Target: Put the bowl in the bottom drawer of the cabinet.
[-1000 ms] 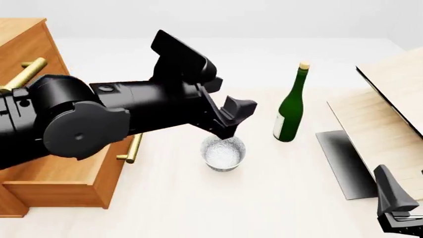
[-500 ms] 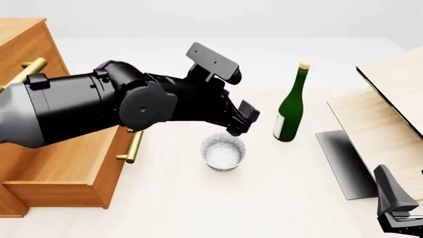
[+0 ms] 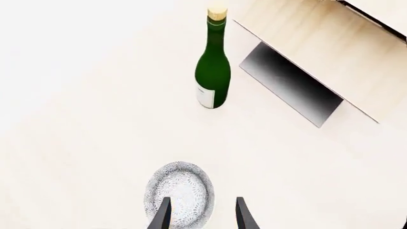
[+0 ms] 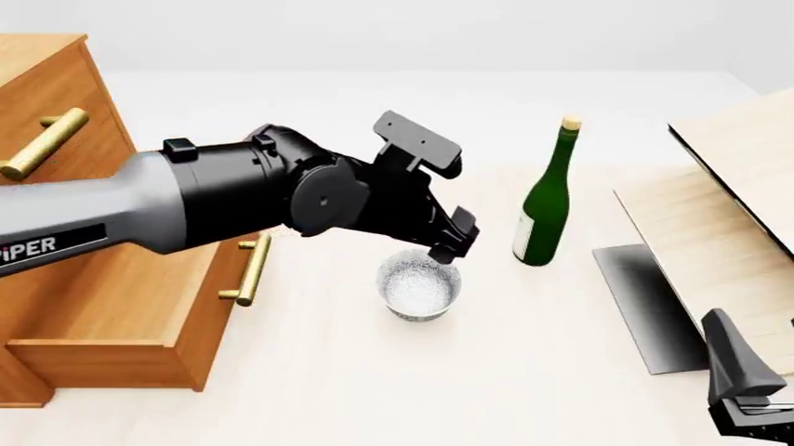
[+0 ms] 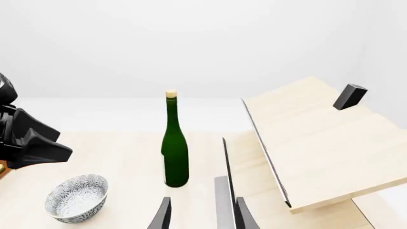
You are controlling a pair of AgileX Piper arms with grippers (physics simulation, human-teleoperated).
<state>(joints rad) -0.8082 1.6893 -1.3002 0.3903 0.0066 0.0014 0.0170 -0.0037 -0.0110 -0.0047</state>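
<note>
The speckled white bowl point(image 4: 419, 286) point(image 3: 179, 193) point(image 5: 76, 197) stands upright on the table, just right of the open bottom drawer point(image 4: 125, 311) of the orange-brown cabinet point(image 4: 50, 93). My left gripper point(image 4: 447, 247) point(image 3: 202, 217) hovers open over the bowl's far right rim. In the left wrist view one finger is over the bowl's inside and the other is outside it, with nothing held. Low at the table's near right corner, my right gripper point(image 4: 745, 400) point(image 5: 202, 217) is open and empty.
A tall green bottle point(image 4: 544, 209) point(image 3: 213, 71) point(image 5: 175, 152) stands close to the right of the bowl. Pale wooden boards point(image 4: 720, 214) and a dark panel point(image 4: 645, 307) fill the right side. The drawer's brass handle point(image 4: 248, 269) sticks out toward the bowl.
The left arm has swung and rolled, showing its grey forearm now, and its gripper has shifted slightly right over the bowl's rim. Bowl, bottle and right arm have not moved.
</note>
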